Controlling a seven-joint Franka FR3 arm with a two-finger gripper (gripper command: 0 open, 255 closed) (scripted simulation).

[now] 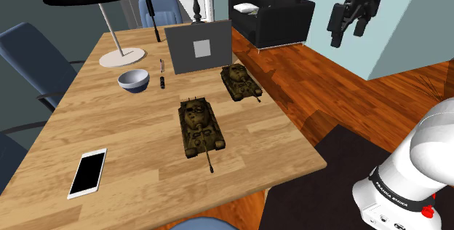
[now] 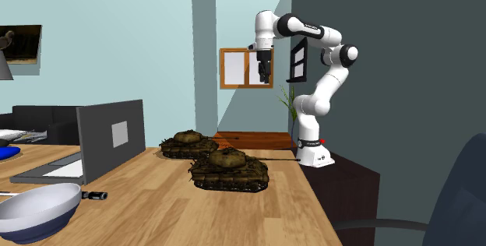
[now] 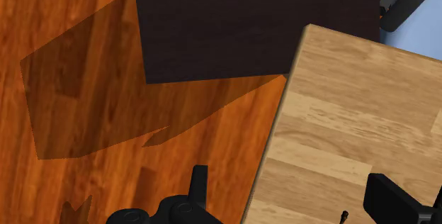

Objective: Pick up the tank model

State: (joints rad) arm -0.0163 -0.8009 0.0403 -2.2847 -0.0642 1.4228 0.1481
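Approach step; nothing held. Gripper (image 1: pixel 349 38) fingers apart, high over floor (image 1: pixel 320 94) just off worktop (image 1: pixel 138 130) edge. Tank model (image 1: pixel 200 125) well below, sideways of gripper; second tank (image 1: pixel 240 81) near it. Next, likely: swing over one, descend, straddle it.

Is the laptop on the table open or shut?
Open. The laptop has its lid standing up from the base, which lies flat on the table; the second exterior view shows this from the side.
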